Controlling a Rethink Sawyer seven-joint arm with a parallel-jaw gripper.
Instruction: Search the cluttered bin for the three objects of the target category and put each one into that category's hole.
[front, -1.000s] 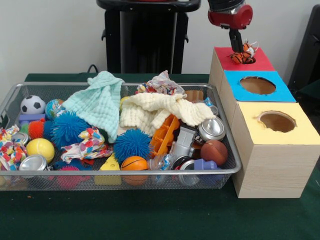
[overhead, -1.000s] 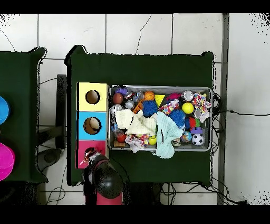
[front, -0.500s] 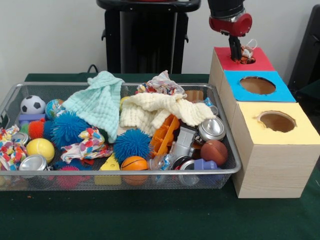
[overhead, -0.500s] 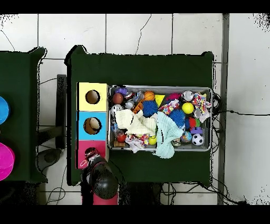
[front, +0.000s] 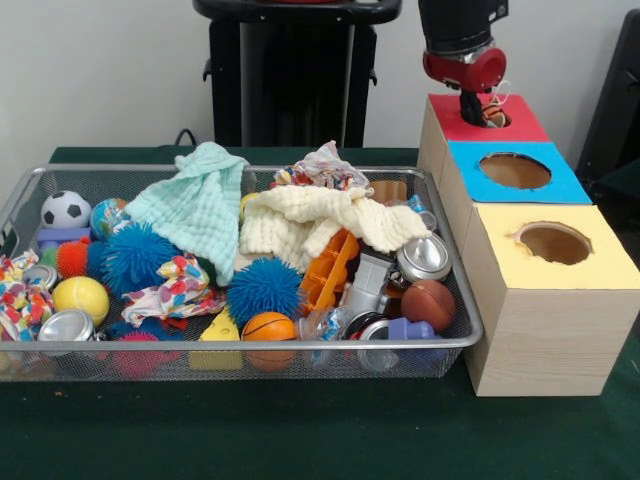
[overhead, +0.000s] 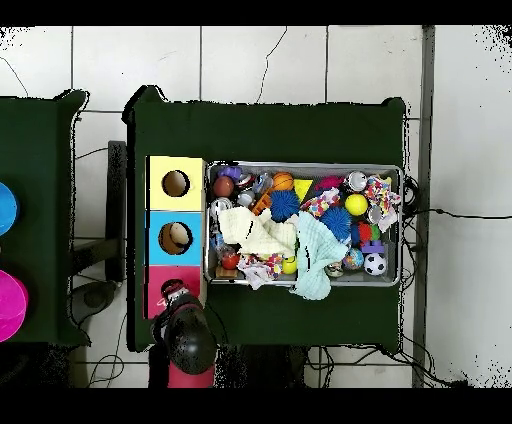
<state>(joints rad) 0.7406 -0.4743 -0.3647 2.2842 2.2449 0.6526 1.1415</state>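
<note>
I've got red top, blue top, yellow top on the pale wood boxes. Silver mesh bin on a dark green counter. Inside: mint green cloth, cream knit cloth, two blue spiky balls, b/w soccer ball, yellow ball, orange mini basketball w/ black lines, brown ball. Arm's red & black, gripper black; orange-black striped bit in red top's hole.
</note>
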